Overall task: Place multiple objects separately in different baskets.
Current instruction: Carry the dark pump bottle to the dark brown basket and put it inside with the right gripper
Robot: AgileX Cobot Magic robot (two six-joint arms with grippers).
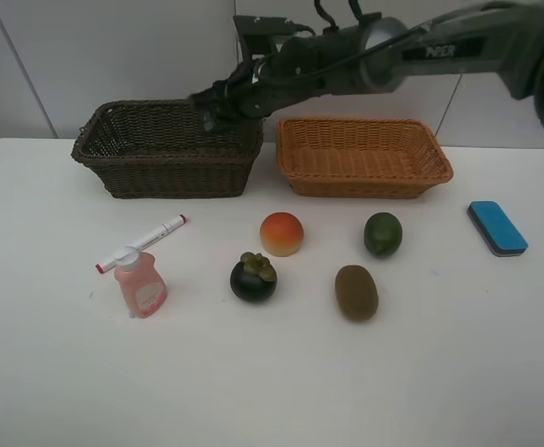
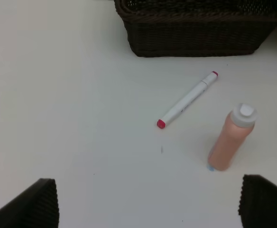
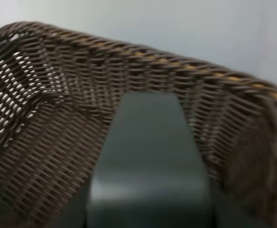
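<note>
My right gripper reaches across from the right and hangs over the right end of the dark brown basket. It is shut, and a dark grey shape fills the middle of the right wrist view with the basket's woven wall behind it. On the table lie the white-red marker, pink bottle, mangosteen, peach, green fruit, kiwi and blue block. My left gripper is open, well above the table short of the marker and pink bottle.
The light orange-tan basket stands to the right of the dark one, both at the back of the white table. A white wall rises behind them. The dark basket lies beyond the marker in the left wrist view.
</note>
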